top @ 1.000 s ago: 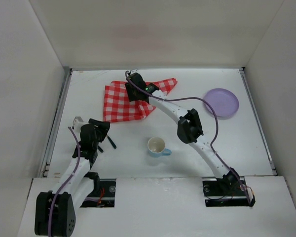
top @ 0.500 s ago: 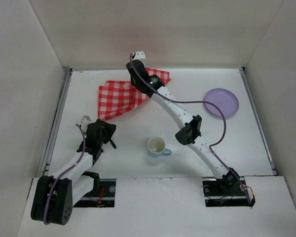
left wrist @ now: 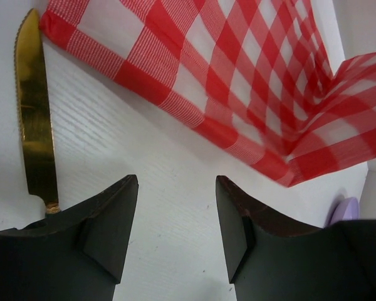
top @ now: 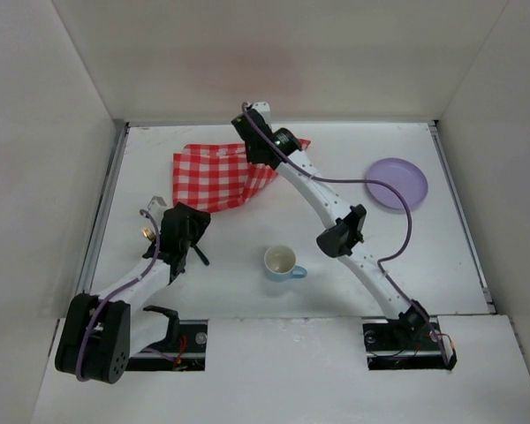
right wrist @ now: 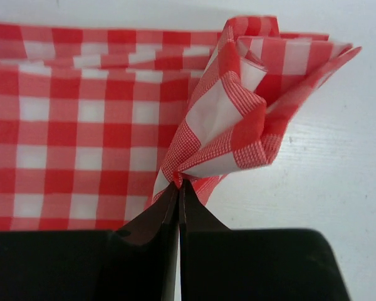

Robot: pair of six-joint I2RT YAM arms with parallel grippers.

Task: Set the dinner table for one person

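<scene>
**Overhead view.** The white table (top: 442,256) fills the middle of the frame, walled on three sides, with both arm bases at its lower edge. A red-and-white checked cloth (top: 214,177) lies rumpled in its upper left part. A cup (top: 281,261) stands near the lower centre and a purple plate (top: 396,183) sits at the upper right, well apart from the cloth.

**Right wrist view.** The right claw (right wrist: 177,188) is pressed together on a bunched fold of the cloth, several layers rising from the pinch like a rosette.

**Left wrist view.** The left claw (left wrist: 175,188) is about half open over bare table and holds nothing. A gold knife (left wrist: 34,113) lies just beside it, its tip at the cloth's near corner. Whether the tip touches the cloth cannot be told.

**Step in hand, as judged.** The cloth is being drawn out to lie flat as a place mat. To an onlooker a low, slow pull seems best, so that the thin layers do not slip from the pinch. The trailing edge should stay clear of the knife and the cup.

**Differences between views.**
- Only the right wrist view shows the pinch and how many folds it gathers. Overhead, the wrist hides it.
- Only the left wrist view shows the knife's colour and serrated edge.
- Only the overhead view shows the cup and the whole layout.
</scene>
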